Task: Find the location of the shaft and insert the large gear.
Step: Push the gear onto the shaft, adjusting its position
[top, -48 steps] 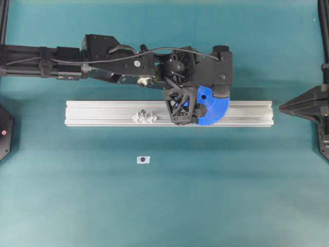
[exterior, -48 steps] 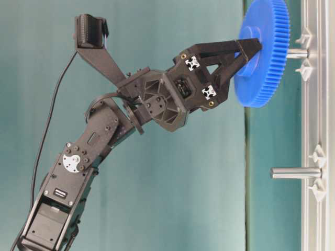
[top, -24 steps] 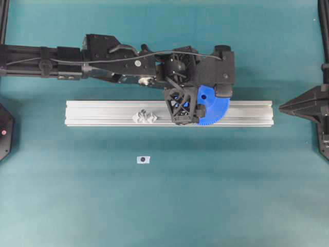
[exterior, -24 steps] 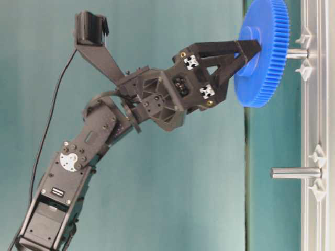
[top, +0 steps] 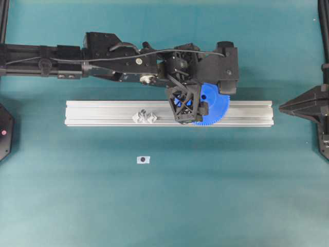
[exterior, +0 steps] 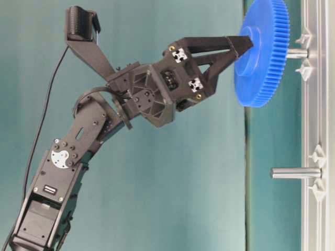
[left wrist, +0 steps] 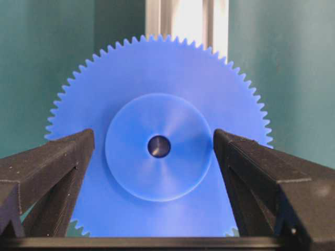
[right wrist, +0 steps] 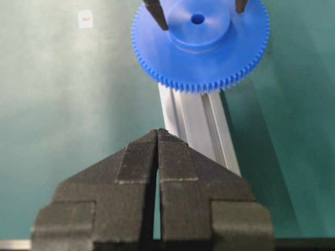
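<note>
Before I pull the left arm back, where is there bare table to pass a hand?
Bare mat runs along the near side of the rail, with only a small white tag on it, and beyond the rail's left end. It is crowded over the rail's right half, where the open left gripper flanks the large gear.

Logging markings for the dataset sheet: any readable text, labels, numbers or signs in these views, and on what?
No readable text in any view.
small white tag on the table: dark dot, no legible characters.
left gripper, large gear, rail: no printed markings visible.
</note>
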Controlling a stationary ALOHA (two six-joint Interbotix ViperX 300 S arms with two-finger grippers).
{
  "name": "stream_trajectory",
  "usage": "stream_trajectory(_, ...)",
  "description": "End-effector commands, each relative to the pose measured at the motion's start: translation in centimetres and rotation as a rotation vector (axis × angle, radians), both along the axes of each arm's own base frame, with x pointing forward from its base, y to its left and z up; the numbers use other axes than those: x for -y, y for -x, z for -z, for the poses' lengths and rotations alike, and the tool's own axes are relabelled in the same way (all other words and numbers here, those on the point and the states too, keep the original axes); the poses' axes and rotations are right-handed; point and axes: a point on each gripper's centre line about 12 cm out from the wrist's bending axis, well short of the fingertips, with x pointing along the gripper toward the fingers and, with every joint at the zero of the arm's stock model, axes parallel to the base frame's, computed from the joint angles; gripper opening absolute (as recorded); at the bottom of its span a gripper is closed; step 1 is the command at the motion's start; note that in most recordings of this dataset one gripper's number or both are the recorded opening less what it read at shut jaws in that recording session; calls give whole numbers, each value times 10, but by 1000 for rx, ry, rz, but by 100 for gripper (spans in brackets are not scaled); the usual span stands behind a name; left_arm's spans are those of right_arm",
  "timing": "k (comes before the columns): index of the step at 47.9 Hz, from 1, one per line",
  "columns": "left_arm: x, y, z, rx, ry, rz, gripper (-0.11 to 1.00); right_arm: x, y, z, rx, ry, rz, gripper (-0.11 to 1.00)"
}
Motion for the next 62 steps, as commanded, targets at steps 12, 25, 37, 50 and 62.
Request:
stream_trajectory(12, -36, 9, -35, 76, -3, -81, 93, 0, -3, -7, 18, -9, 7, 1)
stream_trajectory(25, -40, 8, -18, 31, 4, -88, 88, 0, -3, -7, 18, -9, 7, 1)
stream_trajectory(37, -39, 13, -3, -53, 19, -91, 77, 0, -3, -7, 18, -8, 6, 1)
stream_trajectory(50, -35, 9, -14, -25, 14, -81, 78, 0, -3, -6, 18, -8, 5, 1)
stream_trajectory(62, -1, -5, -39, 34, 8, -16, 78, 0, -2, -6, 18, -9, 7, 1)
